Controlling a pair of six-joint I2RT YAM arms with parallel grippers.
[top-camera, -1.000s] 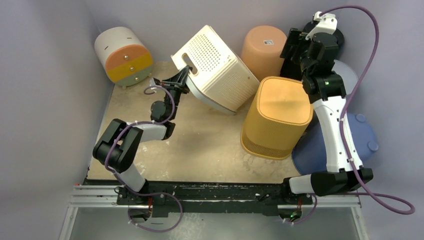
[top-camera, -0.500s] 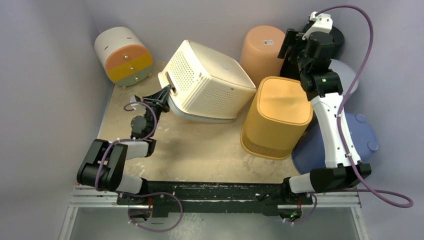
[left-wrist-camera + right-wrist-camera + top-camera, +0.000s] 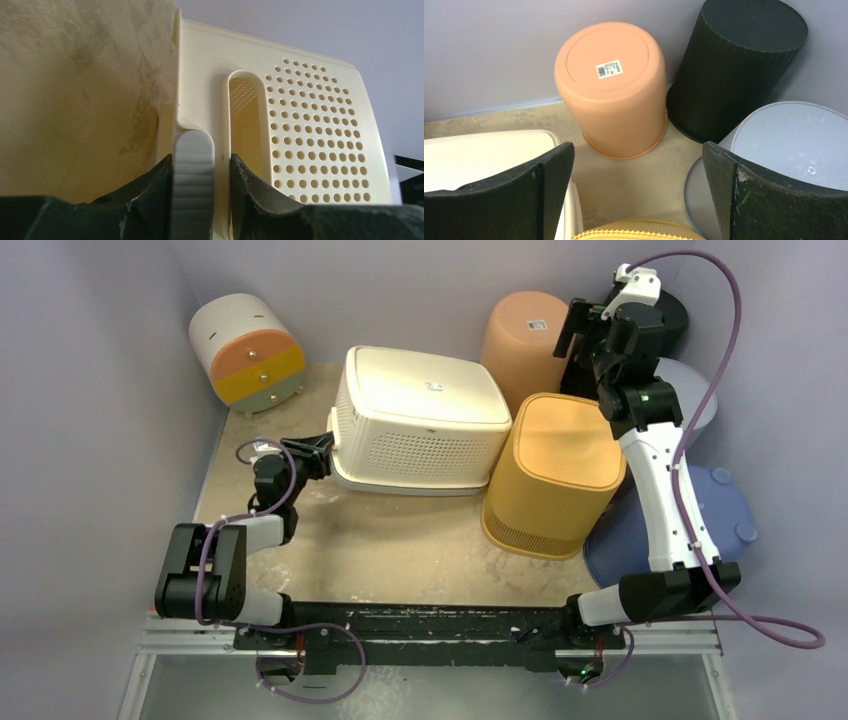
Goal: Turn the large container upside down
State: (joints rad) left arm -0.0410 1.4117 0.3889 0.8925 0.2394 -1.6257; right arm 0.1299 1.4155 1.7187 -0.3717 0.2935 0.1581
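Observation:
The large cream perforated container [image 3: 420, 420] lies upside down on the table, its flat base facing up and its rim still off the surface at the left end. My left gripper [image 3: 325, 448] is opening on the rim at its left end, by the handle slot. In the left wrist view the container [image 3: 310, 130] fills the frame and the fingers [image 3: 250, 190] straddle the rim and its grey grip [image 3: 192, 175]. My right gripper [image 3: 590, 330] is open and empty, held high at the back right; in its own view its jaws stand wide apart.
A yellow bin [image 3: 555, 472] stands upside down right of the container, touching it. An orange bucket [image 3: 525, 335], a black bin [image 3: 734, 65] and a pale blue tub [image 3: 789, 145] crowd the back right. A cylindrical drawer unit [image 3: 247, 350] sits back left.
The left gripper has swung the container down and to the left, from tilted on an edge to lying nearly flat, base up. The right arm has barely moved.

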